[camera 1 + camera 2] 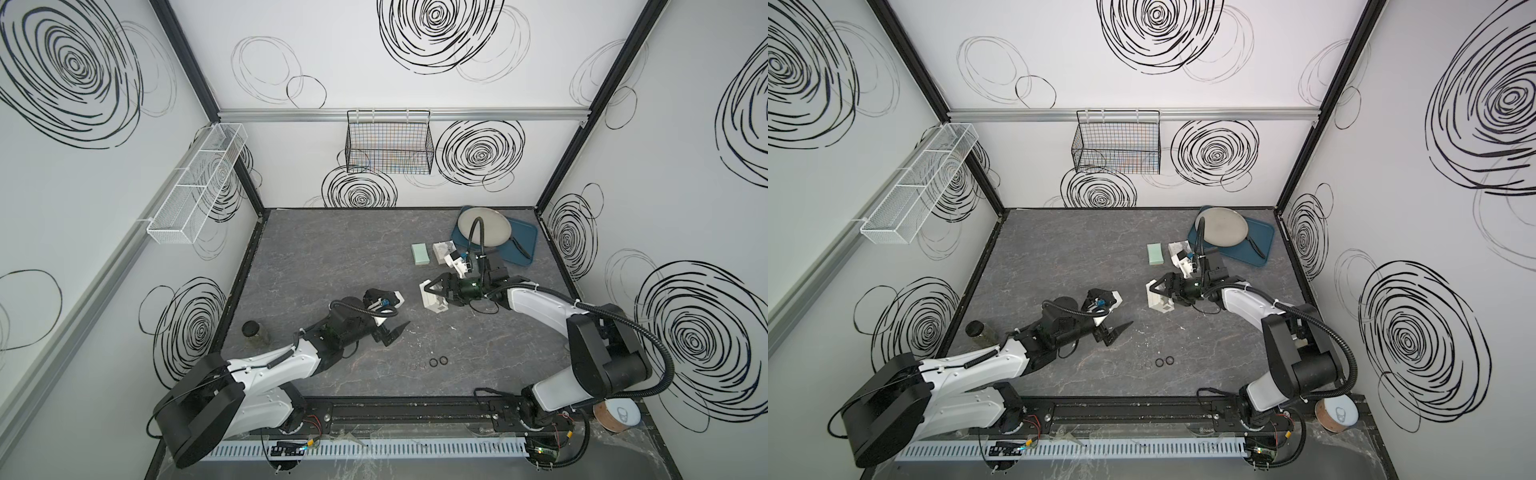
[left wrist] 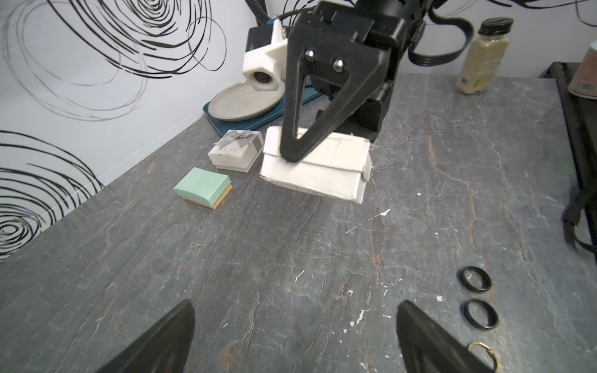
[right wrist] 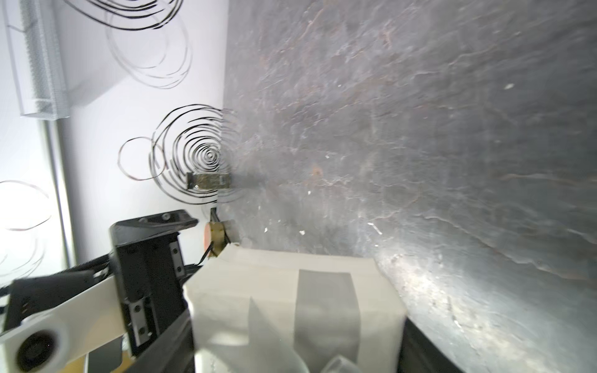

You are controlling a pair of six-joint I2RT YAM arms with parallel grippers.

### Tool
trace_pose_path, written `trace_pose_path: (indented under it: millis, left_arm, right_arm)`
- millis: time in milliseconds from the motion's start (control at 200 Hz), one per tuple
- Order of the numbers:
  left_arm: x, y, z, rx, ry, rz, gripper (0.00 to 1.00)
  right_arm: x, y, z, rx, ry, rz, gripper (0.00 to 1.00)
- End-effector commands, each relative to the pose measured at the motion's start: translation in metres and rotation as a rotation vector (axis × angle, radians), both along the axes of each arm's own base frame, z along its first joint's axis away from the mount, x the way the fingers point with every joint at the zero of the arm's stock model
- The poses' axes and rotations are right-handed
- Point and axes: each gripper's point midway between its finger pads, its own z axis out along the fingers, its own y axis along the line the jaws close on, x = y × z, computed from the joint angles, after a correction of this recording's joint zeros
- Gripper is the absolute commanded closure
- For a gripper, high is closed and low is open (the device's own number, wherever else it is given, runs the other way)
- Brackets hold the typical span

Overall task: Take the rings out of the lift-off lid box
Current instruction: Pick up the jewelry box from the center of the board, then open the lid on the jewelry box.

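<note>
Left wrist view, right tool (image 2: 329,143) clamping taped white box (image 2: 313,177), left tool (image 2: 294,342) spread wide, black rings (image 2: 476,281) on veined table (image 2: 290,258)

One white box (image 2: 323,174), two other boxes (image 2: 203,187), two black rings (image 1: 433,362), one plate (image 1: 498,228).

Two white-and-black robot arms reached over the grey desk from its near edge.
The left arm (image 1: 274,365) is stretched low toward the desk's middle, and the black two-fingered left gripper (image 2: 295,303) is held wide apart just above the surface. The right arm (image 1: 540,307) is bent inward from the near right corner; the black right gripper (image 1: 435,292) is clamped by its triangular fingers (image 2: 303,122) on a tilted white taped cardboard box (image 2: 323,174).
</note>
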Motion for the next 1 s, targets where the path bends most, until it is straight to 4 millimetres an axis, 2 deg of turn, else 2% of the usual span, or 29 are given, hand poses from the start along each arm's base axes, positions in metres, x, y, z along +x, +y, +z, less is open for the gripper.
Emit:
trace_pose_path:
  millis: [0, 290, 535, 676, 996]
  left_arm:
    - [-0.002, -0.022, 0.028, -0.058, -0.095, -0.106, 0.0]
    - [-0.003, -0.048, 0.037, -0.081, -0.16, -0.164, 0.0]
    - [0.008, -0.051, 0.046, -0.118, -0.206, -0.12, 0.0]
    - [0.01, -0.057, 0.044, -0.118, -0.196, -0.135, 0.0]
    - [0.009, -0.066, 0.04, -0.126, -0.187, -0.173, 0.02]
  right_arm:
    - [-0.013, 0.009, 0.036, 0.156, -0.061, 0.11, 0.22]
    - [-0.027, 0.01, 0.048, 0.21, -0.06, 0.172, 0.22]
    - [-0.03, 0.012, 0.039, 0.183, -0.042, 0.178, 0.22]
    - [-0.032, 0.016, 0.033, 0.162, -0.034, 0.187, 0.22]
    - [-0.035, 0.02, 0.035, 0.16, -0.036, 0.206, 0.22]
